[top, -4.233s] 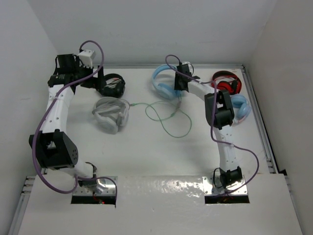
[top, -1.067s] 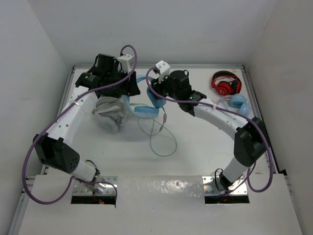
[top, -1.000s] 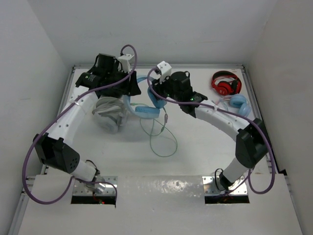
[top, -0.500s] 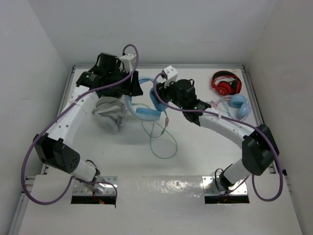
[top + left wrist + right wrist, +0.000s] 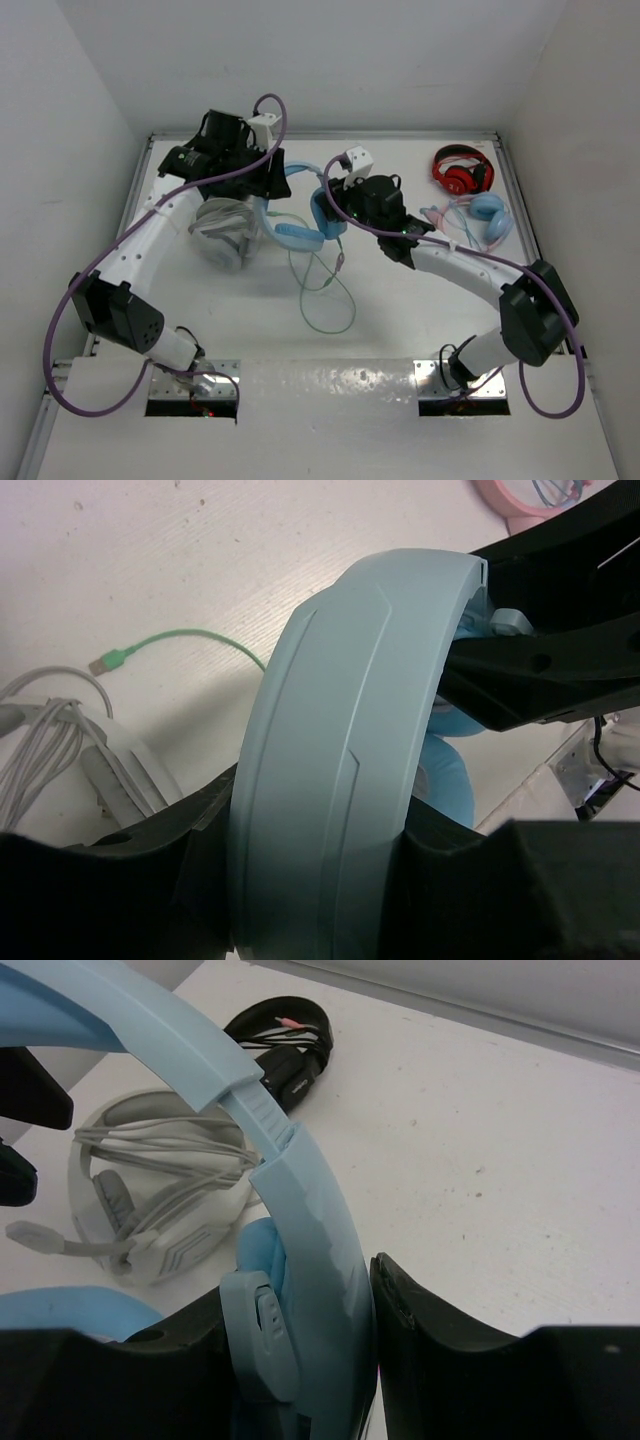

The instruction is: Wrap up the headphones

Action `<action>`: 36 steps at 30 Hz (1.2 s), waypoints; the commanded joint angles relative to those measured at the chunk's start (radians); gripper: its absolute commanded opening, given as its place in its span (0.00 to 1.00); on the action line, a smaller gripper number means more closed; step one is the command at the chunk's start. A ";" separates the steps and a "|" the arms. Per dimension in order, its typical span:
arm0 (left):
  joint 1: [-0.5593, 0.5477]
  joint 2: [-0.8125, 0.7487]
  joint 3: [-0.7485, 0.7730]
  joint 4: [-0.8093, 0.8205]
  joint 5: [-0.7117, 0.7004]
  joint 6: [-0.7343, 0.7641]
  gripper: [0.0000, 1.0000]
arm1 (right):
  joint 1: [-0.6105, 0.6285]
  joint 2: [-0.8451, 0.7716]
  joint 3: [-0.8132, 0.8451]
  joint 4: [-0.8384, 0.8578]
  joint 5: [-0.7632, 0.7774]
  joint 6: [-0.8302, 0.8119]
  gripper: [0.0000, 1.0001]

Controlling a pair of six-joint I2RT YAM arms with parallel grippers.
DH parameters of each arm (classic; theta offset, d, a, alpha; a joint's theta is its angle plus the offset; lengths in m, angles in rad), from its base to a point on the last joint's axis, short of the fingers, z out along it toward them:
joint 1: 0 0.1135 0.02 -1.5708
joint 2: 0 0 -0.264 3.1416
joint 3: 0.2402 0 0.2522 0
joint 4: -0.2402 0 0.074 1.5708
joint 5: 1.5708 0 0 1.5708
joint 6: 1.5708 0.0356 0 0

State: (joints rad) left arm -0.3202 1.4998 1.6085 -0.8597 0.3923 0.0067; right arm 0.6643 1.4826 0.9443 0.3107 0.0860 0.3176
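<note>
The light-blue headphones (image 5: 298,232) were at far centre, held by both tools: left gripper (image 5: 315,880) pinching the headband, right gripper (image 5: 300,1360) pinching the band beside a cup. The pale-green cable (image 5: 328,290) looped nearer, with the grey-white headset (image 5: 222,232) just left.

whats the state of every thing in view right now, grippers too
headphones: held between both grippers, not wrapped
cable: loose, hanging down in an open loop
left gripper: shut on the headphones
right gripper: shut on the headphones
grey-white headphones: lying down, cord bundled around them
black headphones: lying down, cord tucked in
red headphones: lying down
pink-banded pair: lying down
</note>
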 commanded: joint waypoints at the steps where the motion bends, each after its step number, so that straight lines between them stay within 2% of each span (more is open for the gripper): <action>1: 0.089 -0.058 0.056 0.202 -0.167 -0.030 0.00 | -0.052 -0.010 -0.036 -0.222 0.161 -0.058 0.00; 3: 0.089 -0.058 0.018 0.212 -0.123 -0.022 0.00 | -0.052 0.004 0.046 -0.258 0.073 -0.118 0.00; 5: 0.089 -0.059 -0.007 0.215 -0.055 -0.016 0.00 | -0.052 0.022 0.134 -0.323 0.012 -0.195 0.43; 7: 0.089 -0.067 -0.042 0.220 0.014 -0.011 0.00 | -0.052 -0.002 0.166 -0.360 -0.003 -0.239 0.81; 9: 0.086 -0.075 -0.067 0.223 0.055 0.044 0.00 | -0.052 -0.043 0.168 -0.345 0.011 -0.296 0.95; 10: 0.083 -0.082 -0.073 0.218 0.057 0.058 0.00 | -0.052 -0.095 0.159 -0.317 0.020 -0.310 0.98; 14: 0.078 -0.084 -0.091 0.203 0.011 0.111 0.00 | -0.052 -0.215 0.114 -0.289 -0.026 -0.425 0.99; 15: 0.079 -0.084 -0.093 0.203 0.003 0.124 0.00 | -0.051 -0.235 0.107 -0.295 -0.069 -0.464 0.97; 16: 0.078 -0.084 -0.090 0.211 -0.003 0.125 0.00 | -0.043 -0.255 0.097 -0.304 -0.177 -0.485 0.95; 18: 0.078 -0.079 -0.081 0.218 0.003 0.118 0.00 | -0.014 -0.288 0.068 -0.308 -0.250 -0.547 0.91; 23: 0.078 -0.062 -0.044 0.215 0.011 0.104 0.00 | 0.162 -0.272 0.083 -0.381 -0.212 -0.670 0.93; 26: 0.078 -0.059 -0.038 0.199 0.017 0.108 0.00 | 0.211 -0.208 0.090 -0.326 -0.210 -0.696 0.94; 31: 0.076 -0.062 -0.025 0.194 0.014 0.093 0.00 | 0.218 -0.044 0.178 -0.276 -0.219 -0.733 0.99; 36: 0.075 -0.067 -0.015 0.197 0.008 0.078 0.00 | 0.218 0.070 0.277 -0.279 -0.232 -0.773 0.99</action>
State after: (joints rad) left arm -0.2470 1.4708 1.5314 -0.7303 0.3775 0.1181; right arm 0.8795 1.5349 1.1404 -0.0257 -0.1295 -0.4103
